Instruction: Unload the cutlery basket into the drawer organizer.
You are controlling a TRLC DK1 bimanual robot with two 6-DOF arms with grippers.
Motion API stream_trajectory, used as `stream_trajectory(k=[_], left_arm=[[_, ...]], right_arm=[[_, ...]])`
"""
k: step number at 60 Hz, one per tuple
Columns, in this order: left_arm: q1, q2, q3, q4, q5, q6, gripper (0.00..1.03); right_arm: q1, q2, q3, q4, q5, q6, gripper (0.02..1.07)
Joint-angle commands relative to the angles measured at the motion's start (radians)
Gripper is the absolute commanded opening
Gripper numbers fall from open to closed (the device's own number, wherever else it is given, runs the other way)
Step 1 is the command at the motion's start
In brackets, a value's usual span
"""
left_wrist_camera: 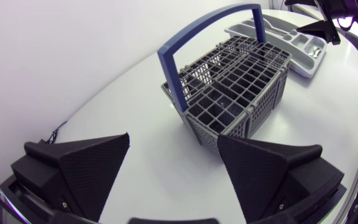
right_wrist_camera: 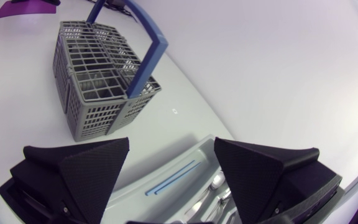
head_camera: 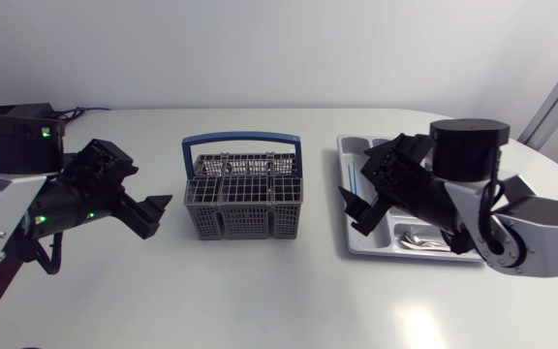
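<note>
Basket (head_camera: 243, 199) btwn two spread, empty grippers.
L gripper (head_camera: 155, 217) left of it; R gripper (head_camera: 354, 211) right, over organizer (head_camera: 349, 145).

left tool (head_camera: 155, 217) and right tool (head_camera: 353, 211) both gape wide, pointing toward each other.

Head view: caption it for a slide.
Cutlery basket mid-table between left gripper and right gripper, the latter open over the drawer organizer.

Grey basket (head_camera: 243, 199) beside cutlery-holding organizer (head_camera: 356, 233)
</note>
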Motion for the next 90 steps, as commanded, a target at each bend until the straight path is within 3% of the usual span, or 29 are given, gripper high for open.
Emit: stream_trajectory(k=[1,30,48,75,90], left_arm=[[0.017,-0.02,-0.025,-0.014,0.012,-0.019,0.99],[0.036,-0.24,-0.103,-0.045,0.033,-0.116,0.99],[0.154,-0.41,-0.152,-0.042,0.152,-0.165,0.99],[0.172,-0.572,-0.246,-0.002,0.155,-0.211,0.99],[0.181,-0.695,-0.332,0.014,0.104,-0.281,0.99]], right_arm=[[-0.036,-0.059,-0.037,-0.02,0.018,0.044,1.02],[-0.233,-0.401,-0.068,-0.285,0.038,0.248,1.02],[-0.351,-0.596,-0.144,-0.327,0.007,0.28,1.02],[-0.457,-0.844,-0.227,-0.38,-0.051,0.324,1.02],[-0.442,-0.952,-0.311,-0.369,-0.038,0.417,1.02]])
